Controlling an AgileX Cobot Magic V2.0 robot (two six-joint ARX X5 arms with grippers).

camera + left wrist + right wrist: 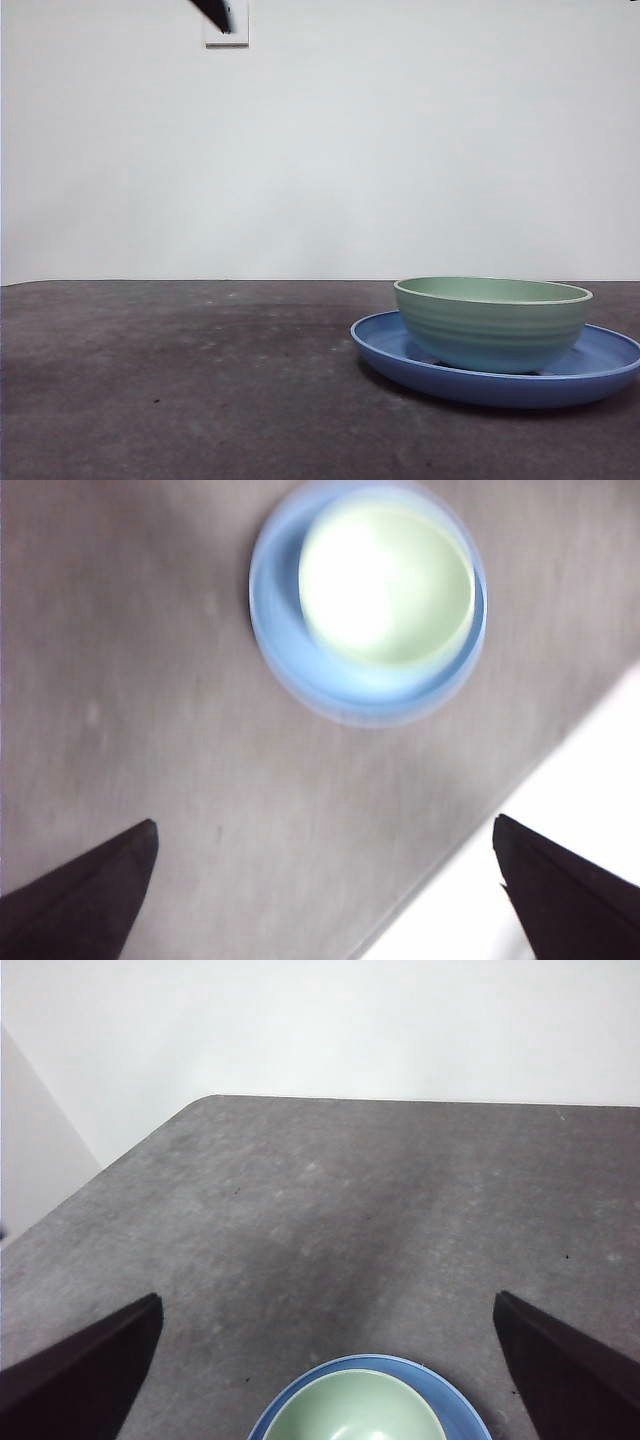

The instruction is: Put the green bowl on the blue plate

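Observation:
The green bowl (492,322) stands upright inside the blue plate (400,355) on the dark table, at the right in the front view. In the left wrist view the bowl (387,583) sits in the plate (290,650), well below and apart from my left gripper (325,880), which is open and empty. In the right wrist view the bowl (352,1410) and the plate's rim (440,1380) show well below my right gripper (328,1360), which is open and empty. A black arm tip (215,12) shows at the top of the front view.
The grey table (180,380) stretches to the left of the plate. Its edge (480,840) and a pale floor show in the left wrist view. A white wall stands behind, with a small white plate (227,38) on it.

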